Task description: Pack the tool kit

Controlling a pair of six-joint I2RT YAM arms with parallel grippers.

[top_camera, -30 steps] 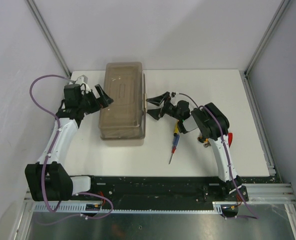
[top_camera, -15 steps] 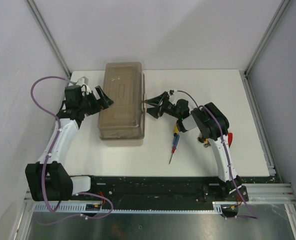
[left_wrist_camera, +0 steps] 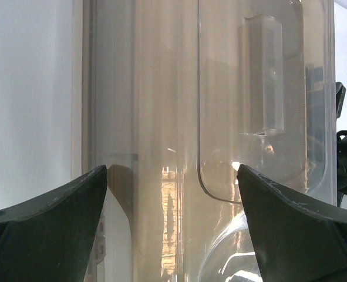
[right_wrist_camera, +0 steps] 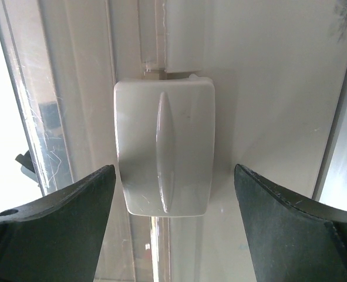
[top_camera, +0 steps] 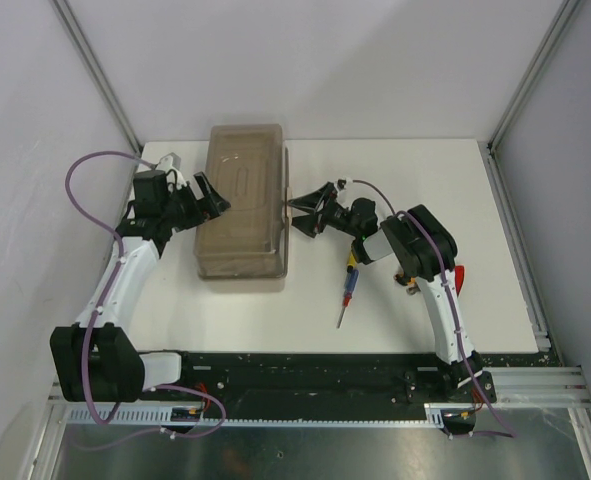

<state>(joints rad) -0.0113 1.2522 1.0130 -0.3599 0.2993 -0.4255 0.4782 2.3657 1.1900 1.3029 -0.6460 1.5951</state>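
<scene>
The closed tool kit box [top_camera: 243, 215], beige with a brownish translucent lid, lies left of the table's middle. My left gripper [top_camera: 211, 196] stands open at the box's left side; in the left wrist view its jaws [left_wrist_camera: 172, 170] frame the lid [left_wrist_camera: 220, 117]. My right gripper [top_camera: 301, 212] is open at the box's right side, and its jaws [right_wrist_camera: 173, 170] straddle the beige latch [right_wrist_camera: 164, 147] without touching it. A yellow-red-blue screwdriver [top_camera: 349, 288] lies loose on the table below the right wrist. A red-handled tool [top_camera: 461, 277] peeks out behind the right arm.
The white table [top_camera: 405, 170] is walled by grey panels and aluminium posts at the back and sides. A black base rail [top_camera: 305, 372] runs along the near edge between the arm bases. The left arm's purple cable [top_camera: 80, 175] loops out to the left.
My right gripper has edged left up to the box's latch side. The left gripper has shifted slightly down along the box's left side. The box's near end has nudged a little left.
</scene>
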